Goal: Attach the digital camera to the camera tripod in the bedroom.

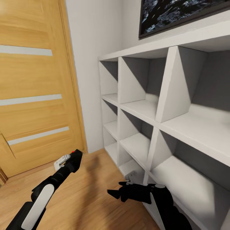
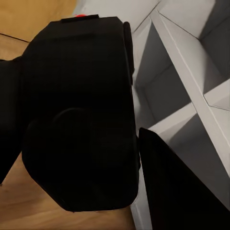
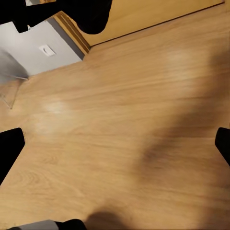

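Left pincer [image 1: 76, 157] clamped on one small black boxy digital camera [image 2: 79, 110], red button uppermost, held above the light wood floor [image 1: 89, 195]. Right pincer [image 1: 116, 193], fingers spread apart and holding nothing, hangs just beside the white cube shelves [image 1: 150, 108]; three rows of open compartments face the robot. One wooden door [image 1: 35, 86] stands left. Open floor lies between both arms. One dark screen [image 1: 179, 14] hangs above the shelves.

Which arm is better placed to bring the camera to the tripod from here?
Left. Its gripper is closed on the camera, whose red button shows in the head view. The right gripper hangs open and empty over the wood floor beside the white shelves.
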### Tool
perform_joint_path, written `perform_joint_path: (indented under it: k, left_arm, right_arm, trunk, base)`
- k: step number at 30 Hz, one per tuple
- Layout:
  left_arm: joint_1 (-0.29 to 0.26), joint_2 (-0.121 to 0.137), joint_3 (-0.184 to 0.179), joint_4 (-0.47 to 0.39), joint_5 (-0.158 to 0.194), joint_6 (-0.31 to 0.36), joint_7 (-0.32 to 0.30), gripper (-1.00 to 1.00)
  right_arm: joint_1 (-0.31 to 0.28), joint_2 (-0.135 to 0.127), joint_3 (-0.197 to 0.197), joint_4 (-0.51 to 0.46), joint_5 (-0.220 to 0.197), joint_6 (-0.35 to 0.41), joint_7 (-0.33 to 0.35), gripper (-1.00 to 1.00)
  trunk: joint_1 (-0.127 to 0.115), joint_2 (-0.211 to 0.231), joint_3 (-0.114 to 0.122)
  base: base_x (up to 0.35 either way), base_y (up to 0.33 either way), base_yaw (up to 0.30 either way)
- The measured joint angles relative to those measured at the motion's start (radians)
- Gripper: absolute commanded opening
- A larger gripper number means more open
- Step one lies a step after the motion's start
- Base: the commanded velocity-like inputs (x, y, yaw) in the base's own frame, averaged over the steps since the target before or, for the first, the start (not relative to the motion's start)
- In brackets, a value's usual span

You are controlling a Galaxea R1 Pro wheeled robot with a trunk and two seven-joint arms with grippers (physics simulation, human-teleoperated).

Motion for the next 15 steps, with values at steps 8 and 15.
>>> perform_joint_path:
  k: [8,15]
  left_arm:
    - [0.000,0.000,0.000,0.001,0.000,0.000,0.000,-1.00]
    - [0.000,0.000,0.000,0.001,-0.001,0.000,0.001,-1.00]
  right_arm:
    - [0.000,0.002,0.001,0.000,0.000,0.000,0.000,1.00]
    - [0.000,0.001,0.002,0.000,0.001,0.000,0.000,1.00]
  trunk:
    - [-0.031,0.056,0.025]
    - [-0.058,0.105,0.047]
  base:
    - [0.000,0.000,0.269]
    - [0.000,0.000,0.269]
